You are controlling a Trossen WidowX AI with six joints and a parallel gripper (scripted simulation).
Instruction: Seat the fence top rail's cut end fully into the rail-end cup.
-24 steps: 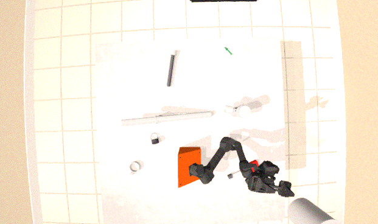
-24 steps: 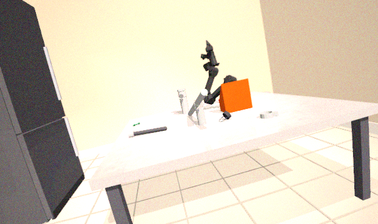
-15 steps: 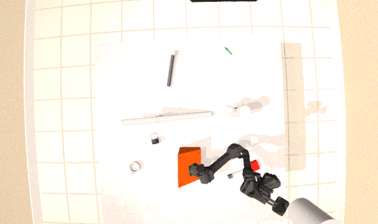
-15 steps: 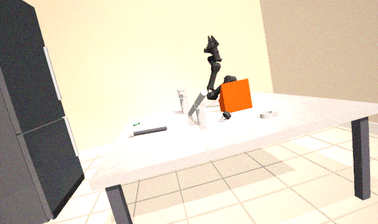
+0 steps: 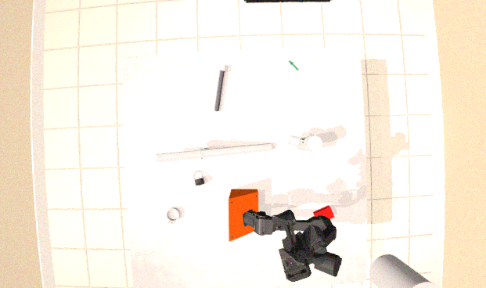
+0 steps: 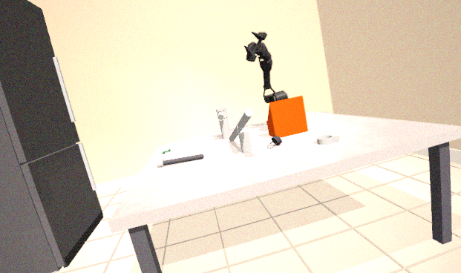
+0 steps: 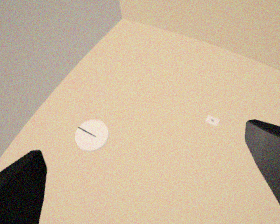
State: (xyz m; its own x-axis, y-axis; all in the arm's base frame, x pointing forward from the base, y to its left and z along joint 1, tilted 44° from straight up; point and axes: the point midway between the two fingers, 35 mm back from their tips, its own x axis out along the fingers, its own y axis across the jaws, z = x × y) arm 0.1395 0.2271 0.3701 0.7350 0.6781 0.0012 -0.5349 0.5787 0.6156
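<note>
the gripper (image 5: 248, 220), spread wide and empty, is raised high over the orange block (image 5: 243, 213), well apart from the rail (image 5: 215, 150) lying crosswise beyond it, its cut end near the post (image 5: 313, 143).

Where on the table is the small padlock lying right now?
In the top view the padlock lies just below the long rail, up-left of the orange block.
</note>
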